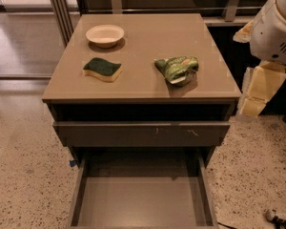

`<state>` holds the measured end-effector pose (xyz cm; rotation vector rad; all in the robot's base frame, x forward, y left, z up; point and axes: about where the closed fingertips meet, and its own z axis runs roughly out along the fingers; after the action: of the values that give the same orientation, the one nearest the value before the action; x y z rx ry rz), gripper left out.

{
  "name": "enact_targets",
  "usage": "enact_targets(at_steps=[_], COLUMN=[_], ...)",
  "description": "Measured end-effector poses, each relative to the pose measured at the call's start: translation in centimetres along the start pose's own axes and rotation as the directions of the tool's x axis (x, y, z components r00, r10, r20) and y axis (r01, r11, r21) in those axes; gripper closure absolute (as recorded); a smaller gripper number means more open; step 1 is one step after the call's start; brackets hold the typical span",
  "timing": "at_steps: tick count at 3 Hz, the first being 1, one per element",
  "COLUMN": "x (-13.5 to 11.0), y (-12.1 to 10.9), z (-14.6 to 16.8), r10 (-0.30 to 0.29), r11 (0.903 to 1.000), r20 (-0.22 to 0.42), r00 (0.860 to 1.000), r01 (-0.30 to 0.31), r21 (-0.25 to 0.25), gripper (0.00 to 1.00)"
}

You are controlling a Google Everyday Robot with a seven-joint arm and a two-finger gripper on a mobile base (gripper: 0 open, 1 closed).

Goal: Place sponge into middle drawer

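sponge [102, 69] sits on tabletop [143, 42]; jaws hang beside its right edge, indistinct.

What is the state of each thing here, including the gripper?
Yellow foam sponge with dark green scouring layer: lying on the tabletop, green side up, not grasped.
Wide grey-brown middle drawer: pulled open.
Scratched drawer front above it: shut or nearly shut.
Pale round bowl: upright.
Green-and-white snack bag: crumpled, lying on the tabletop.
Gripper: right of the tabletop, away from the sponge.
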<state>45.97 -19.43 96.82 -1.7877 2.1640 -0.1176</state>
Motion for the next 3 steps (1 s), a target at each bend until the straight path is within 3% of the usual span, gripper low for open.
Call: enact_targets(at_steps=[2, 3], x=[-5.3, -7.5], y=[-3.0, -4.4], z=[3.6, 5.7], r10=[-0.143, -0.176], r11=[0.9897, 0.9842], r20=[0.022, 0.048], r00=[0.989, 0.983], r01=[0.143, 0.177], r21=[0.01, -0.01], gripper=[0.0, 0.0])
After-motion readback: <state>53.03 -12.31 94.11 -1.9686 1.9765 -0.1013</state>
